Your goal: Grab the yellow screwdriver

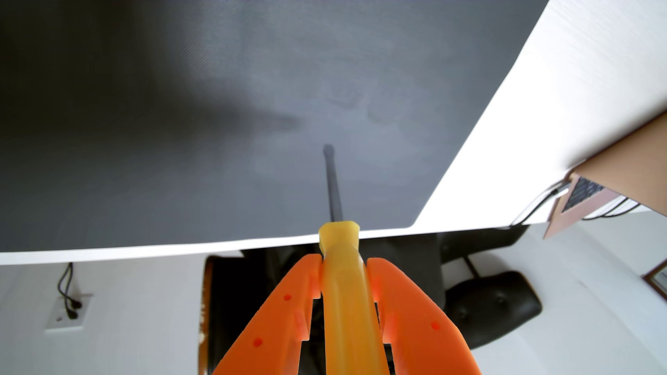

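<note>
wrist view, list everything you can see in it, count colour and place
yellow screwdriver: 1, translucent yellow handle with dark metal shaft, bottom centre, handle between the fingers, shaft pointing up the picture over the mat
mat: 1, dark grey, covers most of the upper picture
table: 1, white, bare strip right of the mat and along its lower edge
cardboard box: 1, brown, right edge, on the table
chair: 1, black, beyond the table edge, lower right
wall outlet: 1, white plate with black plugs and cords, lower left
cables: a few, black and white, by the box
gripper: 1, orange, two fingers, bottom centre, closed on the screwdriver handle
</note>
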`<state>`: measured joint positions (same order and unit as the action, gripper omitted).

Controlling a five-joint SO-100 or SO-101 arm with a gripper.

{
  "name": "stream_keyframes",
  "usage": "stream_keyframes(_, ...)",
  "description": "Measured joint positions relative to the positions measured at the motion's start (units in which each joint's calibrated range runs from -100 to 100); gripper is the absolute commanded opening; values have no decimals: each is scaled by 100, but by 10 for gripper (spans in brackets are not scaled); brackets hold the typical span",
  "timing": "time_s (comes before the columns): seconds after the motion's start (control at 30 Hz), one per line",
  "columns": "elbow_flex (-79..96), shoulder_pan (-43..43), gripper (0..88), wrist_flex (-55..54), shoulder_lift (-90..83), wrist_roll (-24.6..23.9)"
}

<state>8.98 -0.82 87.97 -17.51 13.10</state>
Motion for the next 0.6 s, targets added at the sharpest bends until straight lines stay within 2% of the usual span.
stream_keyframes(0.47,0,-22,8,0,0,-10)
stream_keyframes(0.6,0,-202,8,0,0,-246)
